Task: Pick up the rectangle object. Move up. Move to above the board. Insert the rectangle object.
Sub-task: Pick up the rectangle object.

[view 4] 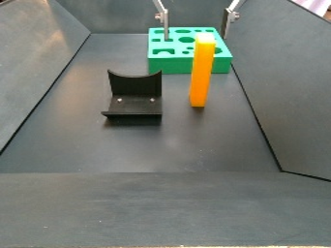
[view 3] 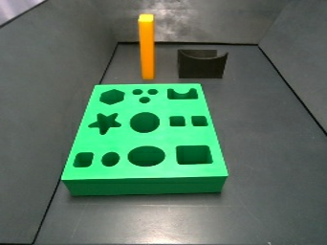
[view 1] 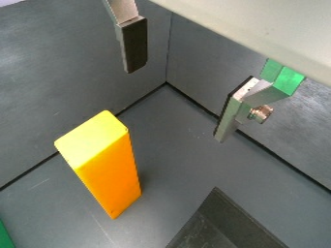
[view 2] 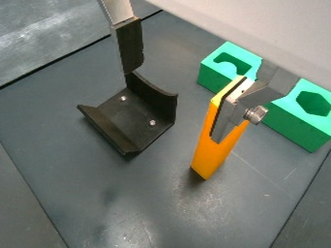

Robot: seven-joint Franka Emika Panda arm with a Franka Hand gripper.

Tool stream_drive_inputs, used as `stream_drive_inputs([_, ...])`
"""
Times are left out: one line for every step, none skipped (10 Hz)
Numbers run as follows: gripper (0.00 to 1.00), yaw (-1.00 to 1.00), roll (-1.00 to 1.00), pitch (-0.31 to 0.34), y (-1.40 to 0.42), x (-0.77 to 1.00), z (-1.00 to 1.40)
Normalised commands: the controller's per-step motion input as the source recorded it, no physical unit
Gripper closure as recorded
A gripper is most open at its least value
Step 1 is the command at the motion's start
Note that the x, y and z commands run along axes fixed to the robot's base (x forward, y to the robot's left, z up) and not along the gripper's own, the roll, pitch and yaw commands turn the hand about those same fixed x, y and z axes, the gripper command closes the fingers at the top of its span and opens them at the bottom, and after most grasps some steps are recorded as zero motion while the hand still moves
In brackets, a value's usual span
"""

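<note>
The rectangle object (view 3: 148,46) is a bright orange bar standing upright on the dark floor, beyond the green board (view 3: 147,180) with its many cut-out holes. It also shows in another side view (view 4: 202,73), in front of the board (view 4: 168,66). My gripper (view 4: 196,12) is open and empty, high above the bar. In both wrist views the bar (view 1: 104,160) (view 2: 211,150) stands below the spread fingers (view 1: 135,44) (view 2: 127,48), not held. One finger overlaps the bar's top in a wrist view. A piece of the board shows there (view 2: 223,76).
A dark fixture (view 4: 132,97) with a curved back wall stands beside the bar, also in a side view (view 3: 201,62) and a wrist view (view 2: 130,116). Grey walls close in the floor on the sides and at the back.
</note>
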Motion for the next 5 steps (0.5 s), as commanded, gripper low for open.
stream_drive_inputs([0.0, 0.0, 0.0, 0.0, 0.0, 0.0, 0.0])
stream_drive_inputs([0.0, 0.0, 0.0, 0.0, -0.06, 0.0, 0.0])
stream_drive_inputs([0.0, 0.0, -0.02, 0.0, -0.48, -0.29, -0.17])
stream_drive_inputs([0.0, 0.18, 0.0, -0.05, -0.7, -0.26, -0.15])
stream_drive_inputs([0.0, 0.43, 0.0, -0.09, -0.75, -0.12, -0.17])
